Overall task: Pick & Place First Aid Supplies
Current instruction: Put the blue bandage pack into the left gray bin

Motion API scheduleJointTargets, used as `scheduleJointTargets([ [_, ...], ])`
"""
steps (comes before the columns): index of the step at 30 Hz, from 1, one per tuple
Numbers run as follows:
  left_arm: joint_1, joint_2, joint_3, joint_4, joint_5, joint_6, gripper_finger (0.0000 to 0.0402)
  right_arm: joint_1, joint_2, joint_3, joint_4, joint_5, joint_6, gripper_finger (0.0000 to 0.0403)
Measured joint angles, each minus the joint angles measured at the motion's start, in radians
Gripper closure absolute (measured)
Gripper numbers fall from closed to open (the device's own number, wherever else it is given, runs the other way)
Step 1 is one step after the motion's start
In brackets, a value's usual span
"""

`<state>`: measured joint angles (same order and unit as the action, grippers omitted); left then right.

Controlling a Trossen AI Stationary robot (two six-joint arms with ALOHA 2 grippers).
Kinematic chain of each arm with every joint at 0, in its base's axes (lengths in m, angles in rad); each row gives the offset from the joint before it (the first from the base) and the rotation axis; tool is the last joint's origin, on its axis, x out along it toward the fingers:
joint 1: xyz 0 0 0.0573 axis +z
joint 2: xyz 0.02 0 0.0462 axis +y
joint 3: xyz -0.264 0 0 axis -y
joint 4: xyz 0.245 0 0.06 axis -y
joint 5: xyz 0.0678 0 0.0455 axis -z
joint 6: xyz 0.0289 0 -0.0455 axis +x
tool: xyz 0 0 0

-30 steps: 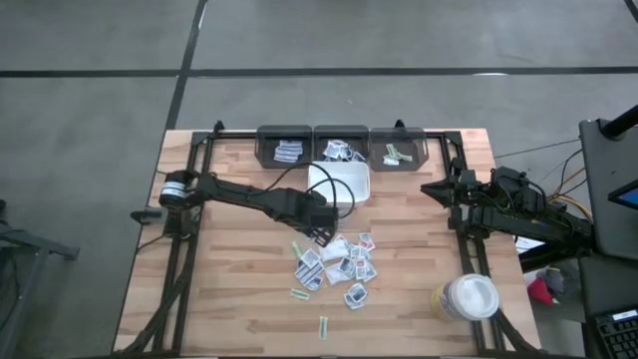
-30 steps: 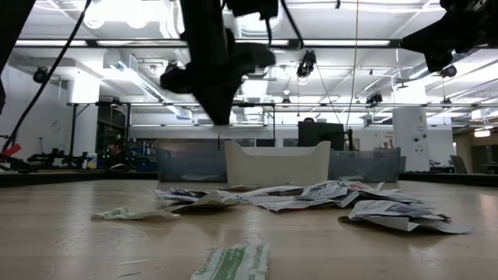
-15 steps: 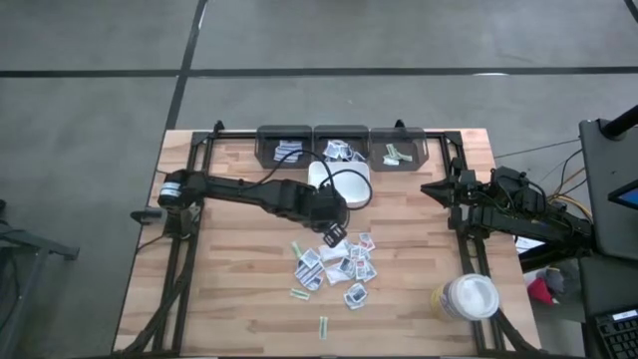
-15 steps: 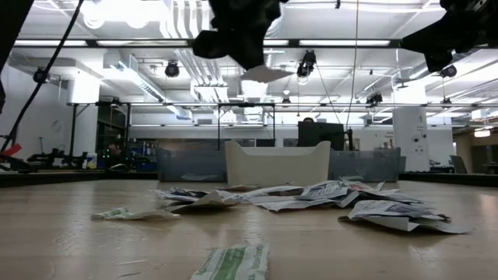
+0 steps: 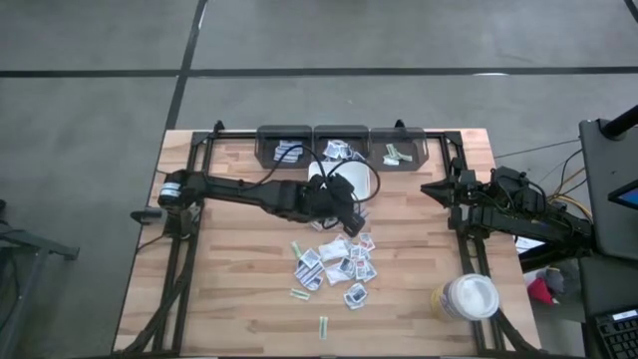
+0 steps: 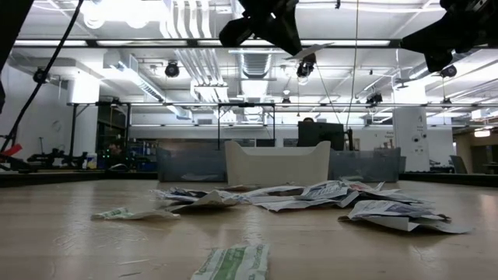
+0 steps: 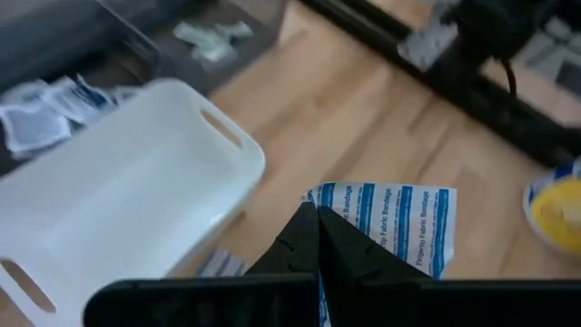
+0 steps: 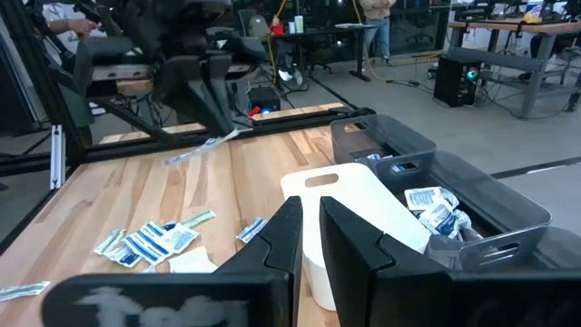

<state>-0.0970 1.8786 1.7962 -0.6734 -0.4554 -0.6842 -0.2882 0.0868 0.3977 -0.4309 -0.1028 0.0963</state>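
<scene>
The left claw (image 5: 349, 210) hangs above the bench (image 5: 239, 289), just beside the white tray (image 7: 118, 209), its fingers clamped on a blue-striped packet (image 7: 399, 222) lifted clear of the wood. The remaining packets (image 5: 334, 264) lie scattered near the bench's middle, with a few sorted into the three dark bins (image 5: 342, 147) along the far edge. The right claw (image 5: 436, 188) waits at the right side of the bench, its fingers nearly together and holding nothing.

two dark jointed arms, black cables looping along links, slim tapered black fingers (image 7: 313, 238).
</scene>
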Motion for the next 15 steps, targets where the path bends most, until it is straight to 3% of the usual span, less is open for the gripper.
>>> scheduleJointTargets([
  [9, 0.025, 0.0, -0.001, 0.009, -0.178, -0.096, 0.0402, 0.0, 0.0, 0.0, 0.0, 0.0, 0.0, 0.0364],
  [15, 0.06, 0.0, -0.001, -0.006, -0.201, -0.097, 0.0402, 0.0, 0.0, 0.0, 0.0, 0.0, 0.0, 0.0364],
])
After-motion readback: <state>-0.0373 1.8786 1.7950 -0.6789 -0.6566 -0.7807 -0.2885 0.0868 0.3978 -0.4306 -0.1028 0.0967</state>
